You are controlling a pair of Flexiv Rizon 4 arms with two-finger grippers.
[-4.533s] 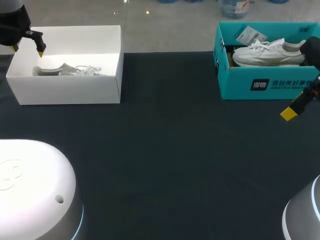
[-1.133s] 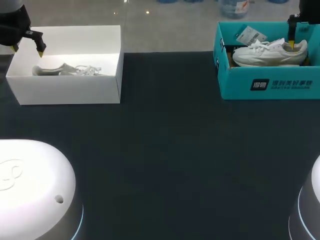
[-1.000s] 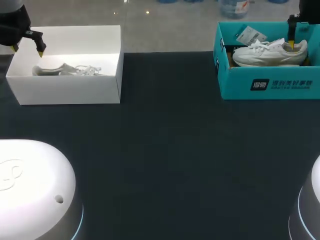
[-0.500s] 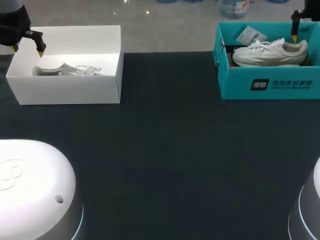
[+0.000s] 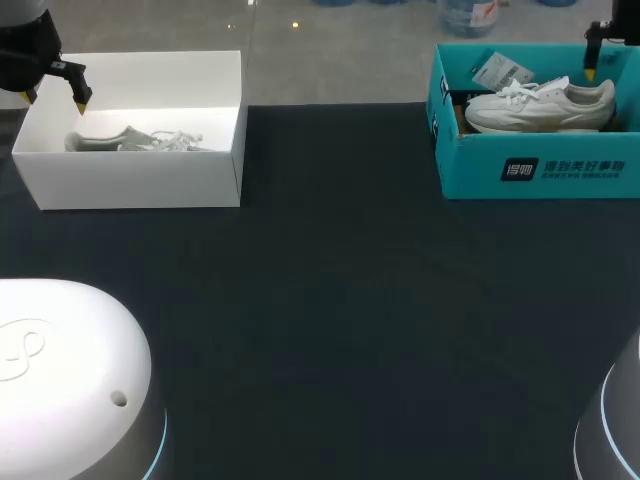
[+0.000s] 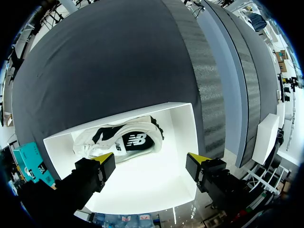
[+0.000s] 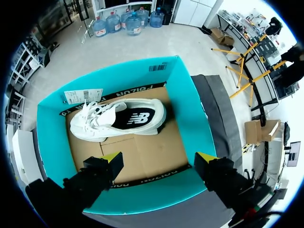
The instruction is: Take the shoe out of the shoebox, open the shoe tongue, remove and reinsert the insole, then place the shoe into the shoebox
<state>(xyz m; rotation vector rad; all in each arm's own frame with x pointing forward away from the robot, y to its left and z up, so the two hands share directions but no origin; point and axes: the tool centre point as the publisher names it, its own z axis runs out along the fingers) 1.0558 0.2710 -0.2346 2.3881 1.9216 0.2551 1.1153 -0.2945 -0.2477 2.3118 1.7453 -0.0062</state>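
Note:
A white shoe [image 5: 540,104] [image 7: 118,119] sits upright in a teal shoebox [image 5: 530,165] [image 7: 190,123] at the table's back right. My right gripper [image 7: 159,161] hangs open above this box, the shoe ahead of its fingers; in the head view one yellow fingertip [image 5: 589,73] shows over the shoe's heel. A second white shoe [image 5: 135,140] [image 6: 118,141] lies in a white shoebox [image 5: 130,180] [image 6: 156,180] at the back left. My left gripper [image 6: 151,161] [image 5: 55,98] hovers open over that box, nothing between its fingers.
A paper tag [image 5: 502,71] [image 7: 83,96] leans against the teal box's back wall. The dark table top [image 5: 330,300] stretches between the two boxes and toward the front. My arms' white bases [image 5: 70,390] fill the front corners.
My right gripper has come down and moved a long way to above the shoe's heel. The left arm has stayed put.

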